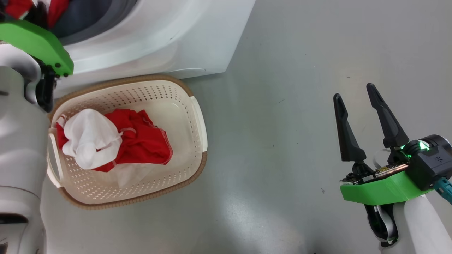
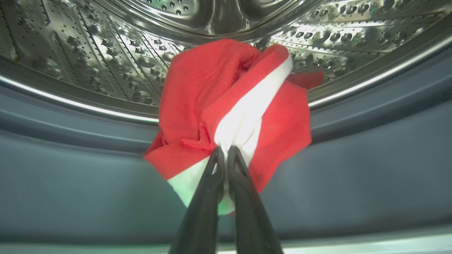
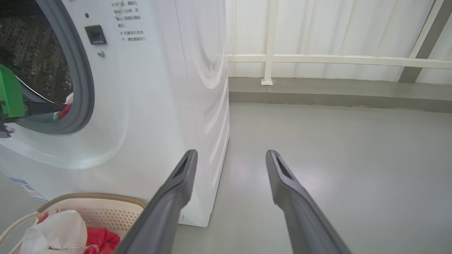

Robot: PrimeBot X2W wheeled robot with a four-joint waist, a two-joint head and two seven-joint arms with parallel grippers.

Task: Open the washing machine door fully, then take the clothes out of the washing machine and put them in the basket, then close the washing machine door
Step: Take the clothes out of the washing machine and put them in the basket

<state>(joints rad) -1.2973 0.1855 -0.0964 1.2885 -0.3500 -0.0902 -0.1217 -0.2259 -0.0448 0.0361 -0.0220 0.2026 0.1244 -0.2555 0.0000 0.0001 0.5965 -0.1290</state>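
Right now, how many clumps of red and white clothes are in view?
2: a bundle in the basket, and a garment at the washing machine drum mouth, pinched by the left gripper. More may hide inside.

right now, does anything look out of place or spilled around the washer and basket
Nothing stands out. One red and white garment lies inside the basket, which sits upright before the washing machine. The left claw is shut on a second garment at the mouth of the drum; the right claw hangs open.
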